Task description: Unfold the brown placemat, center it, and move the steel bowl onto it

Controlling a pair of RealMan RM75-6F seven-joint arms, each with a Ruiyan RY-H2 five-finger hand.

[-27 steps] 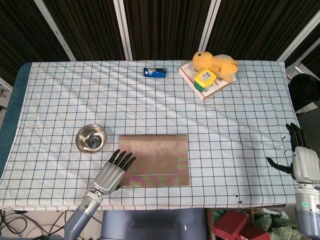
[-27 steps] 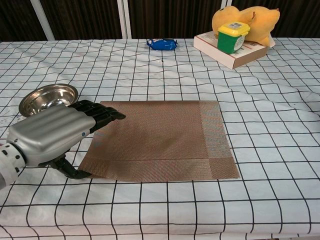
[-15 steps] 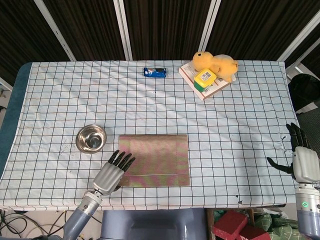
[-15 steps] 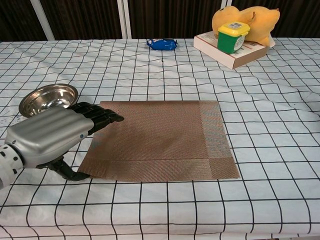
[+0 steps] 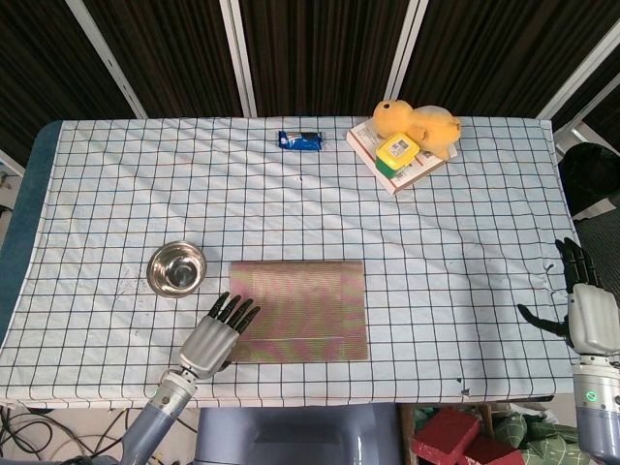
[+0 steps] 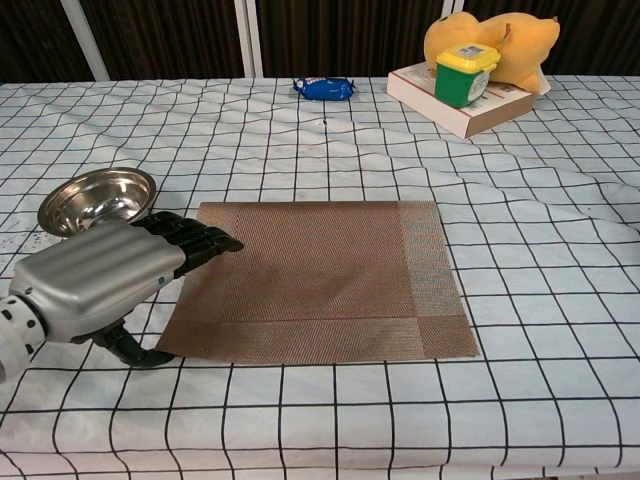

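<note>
The placemat (image 6: 320, 280) lies flat near the front middle of the desk (image 5: 465, 223). The left robot hand (image 6: 100, 275) sits at its left edge, fingers extended over the mat and thumb at the near corner; whether it grips is unclear. The bowl (image 5: 176, 268) stands just left. The right robot hand (image 5: 586, 310) hangs spread and empty off the right edge.

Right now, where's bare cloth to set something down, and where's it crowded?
Bare: right of the brown placemat out to the right hand, and the stretch between placemat and blue packet. Crowded: left hand, steel bowl, and the far-right plush-and-book cluster.
</note>
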